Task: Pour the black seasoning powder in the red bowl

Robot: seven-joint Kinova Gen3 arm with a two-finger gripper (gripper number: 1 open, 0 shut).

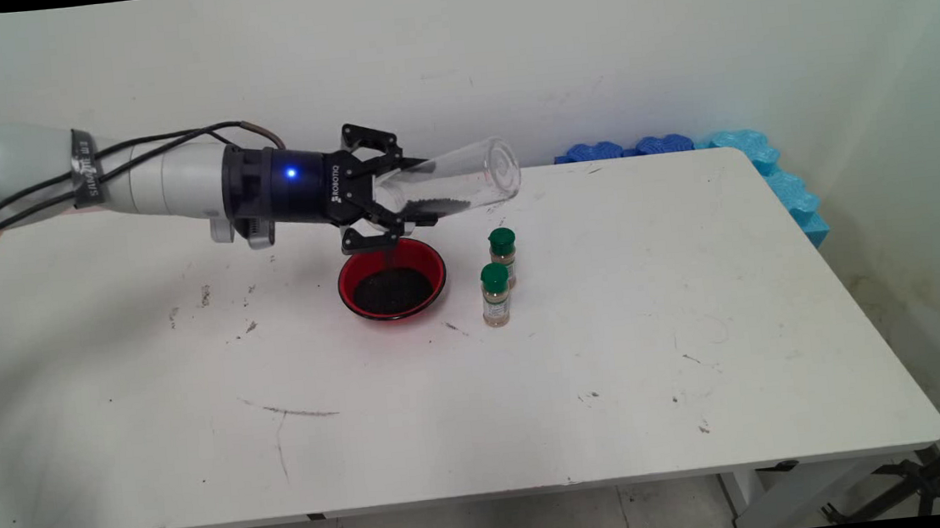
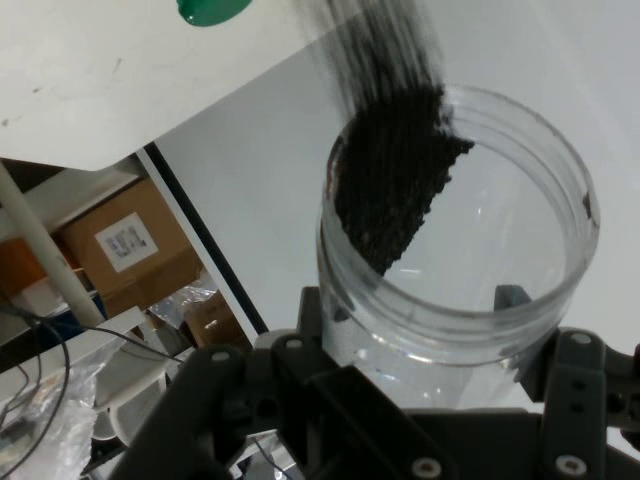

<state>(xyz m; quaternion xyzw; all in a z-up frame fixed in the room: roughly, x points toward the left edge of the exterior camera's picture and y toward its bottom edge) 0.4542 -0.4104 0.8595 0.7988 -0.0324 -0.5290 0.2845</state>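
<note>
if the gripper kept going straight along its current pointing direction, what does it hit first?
Beyond the clear jar it holds, the gripper points right, slightly downward, above the table. Path looks free up to the wall, though depth is unclear.

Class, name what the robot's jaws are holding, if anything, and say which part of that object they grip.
A clear plastic jar with dark grains, tipped on its side, gripped near its open mouth end.

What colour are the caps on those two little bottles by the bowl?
Green, on both little bottles beside the red bowl; clearest in the main view.
</note>
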